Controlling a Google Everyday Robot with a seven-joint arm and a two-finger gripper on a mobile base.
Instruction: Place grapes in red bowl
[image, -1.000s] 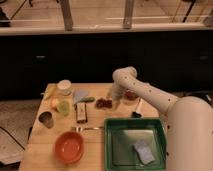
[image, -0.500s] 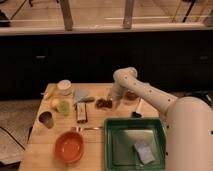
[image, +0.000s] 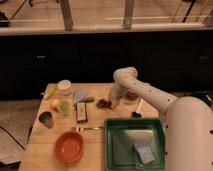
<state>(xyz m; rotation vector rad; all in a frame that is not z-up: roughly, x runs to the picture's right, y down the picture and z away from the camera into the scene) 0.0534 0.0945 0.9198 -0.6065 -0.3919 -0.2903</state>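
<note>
The grapes (image: 103, 104), a small dark red-brown cluster, lie on the wooden table just left of the arm's lower end. My gripper (image: 111, 101) reaches down at the cluster's right edge, touching or almost touching it. The red bowl (image: 131, 95), small and dark maroon, sits right of the gripper at the back of the table, partly hidden by the white arm.
A green tray (image: 113, 150) holding a pale packet fills the front right. An orange bowl (image: 68, 147) stands front left, a metal cup (image: 46, 119) further left. A white jar (image: 64, 87), fruit, a dark bar (image: 81, 113) and a black utensil (image: 137, 111) lie around.
</note>
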